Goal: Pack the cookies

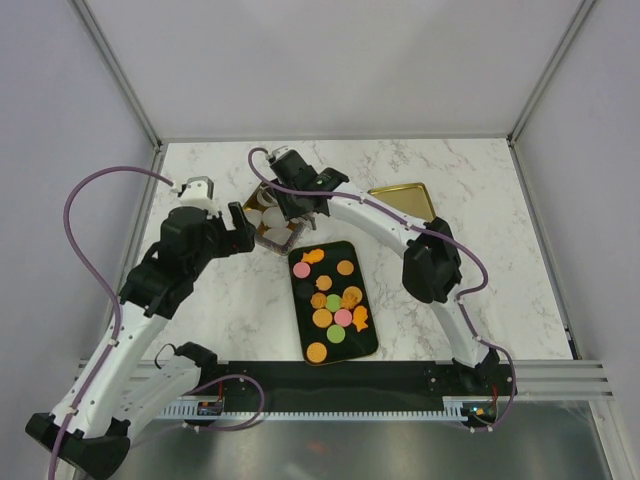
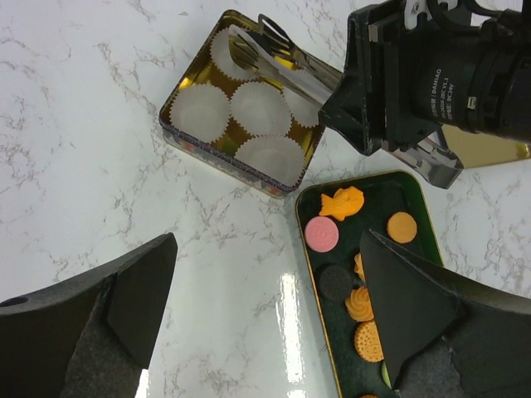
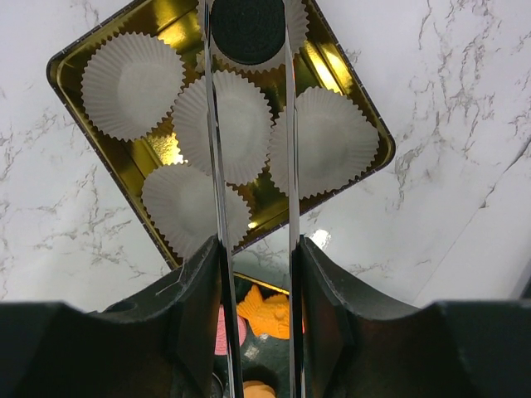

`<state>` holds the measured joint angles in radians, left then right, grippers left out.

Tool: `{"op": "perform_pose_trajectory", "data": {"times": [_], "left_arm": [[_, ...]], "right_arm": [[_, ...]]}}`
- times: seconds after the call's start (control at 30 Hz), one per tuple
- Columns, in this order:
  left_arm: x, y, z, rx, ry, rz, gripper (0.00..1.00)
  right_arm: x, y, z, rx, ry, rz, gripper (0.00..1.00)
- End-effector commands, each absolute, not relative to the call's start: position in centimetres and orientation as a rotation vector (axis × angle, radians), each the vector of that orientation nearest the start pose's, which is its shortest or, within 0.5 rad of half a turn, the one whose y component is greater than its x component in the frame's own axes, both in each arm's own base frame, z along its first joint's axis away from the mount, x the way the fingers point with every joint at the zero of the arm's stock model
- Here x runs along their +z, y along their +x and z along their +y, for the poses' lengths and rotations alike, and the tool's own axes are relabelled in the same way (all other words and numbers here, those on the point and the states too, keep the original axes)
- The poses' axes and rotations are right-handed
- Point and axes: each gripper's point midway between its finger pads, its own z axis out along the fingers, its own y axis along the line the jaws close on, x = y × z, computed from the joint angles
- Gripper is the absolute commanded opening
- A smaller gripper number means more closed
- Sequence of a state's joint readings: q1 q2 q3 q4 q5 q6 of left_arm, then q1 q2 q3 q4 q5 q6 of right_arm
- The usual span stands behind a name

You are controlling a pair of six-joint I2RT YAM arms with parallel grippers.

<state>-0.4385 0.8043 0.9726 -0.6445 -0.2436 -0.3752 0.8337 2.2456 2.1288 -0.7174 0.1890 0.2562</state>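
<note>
The cookies (image 1: 333,300) lie on a dark tray (image 1: 298,290): orange, pink and green rounds and orange fish. My right gripper (image 3: 255,249) is shut on metal tongs (image 3: 290,149), which reach over a gold tin (image 3: 162,153) lined with white paper cups (image 3: 224,124). A dark round cookie (image 3: 246,29) sits between the tong tips, above the far cup. My left gripper (image 2: 270,240) hangs open over bare marble beside the tray's left edge, holding nothing. Near it lie a pink cookie (image 2: 322,234) and a fish cookie (image 2: 342,202).
A gold lid (image 1: 402,197) lies on the marble behind the tray, to the right. The tin (image 1: 270,228) stands just behind the tray's far left corner. White walls close in the table (image 1: 520,260) on three sides.
</note>
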Motion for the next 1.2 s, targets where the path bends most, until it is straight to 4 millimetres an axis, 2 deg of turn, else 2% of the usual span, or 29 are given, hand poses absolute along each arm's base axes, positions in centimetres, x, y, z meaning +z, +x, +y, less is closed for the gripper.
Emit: {"op": "perform_pose_trajectory", "data": {"times": [0.0, 0.23, 0.43, 0.63, 0.7, 0.93, 1.13, 1.17], "left_arm": [[27.8, 26.6, -9.5, -0.319, -0.048, 1.96, 1.0], [26.5, 26.5, -9.4, -0.323, -0.039, 1.97, 1.0], [26.0, 26.4, -9.2, -0.316, -0.033, 1.972, 1.0], [26.0, 26.4, -9.1, -0.316, -0.036, 1.968, 1.0], [26.0, 26.3, -9.1, -0.318, -0.035, 1.968, 1.0], [25.9, 26.2, -9.0, -0.321, -0.045, 1.965, 1.0], [26.4, 26.2, -9.0, -0.334, -0.051, 1.945, 1.0], [26.4, 26.2, -9.0, -0.336, -0.052, 1.947, 1.0]], "right_arm": [[16.8, 41.7, 42.3, 0.338, -0.569, 2.231, 0.37], [16.1, 42.3, 42.4, 0.32, -0.553, 2.223, 0.39], [15.3, 42.4, 42.9, 0.332, -0.55, 2.235, 0.48], [15.7, 42.4, 42.9, 0.343, -0.539, 2.23, 0.54], [16.1, 42.3, 43.0, 0.349, -0.536, 2.226, 0.59], [16.3, 42.0, 42.8, 0.349, -0.535, 2.227, 0.61], [19.5, 41.8, 42.1, 0.364, -0.509, 2.183, 0.59], [20.7, 41.6, 41.8, 0.374, -0.501, 2.169, 0.59]]}}
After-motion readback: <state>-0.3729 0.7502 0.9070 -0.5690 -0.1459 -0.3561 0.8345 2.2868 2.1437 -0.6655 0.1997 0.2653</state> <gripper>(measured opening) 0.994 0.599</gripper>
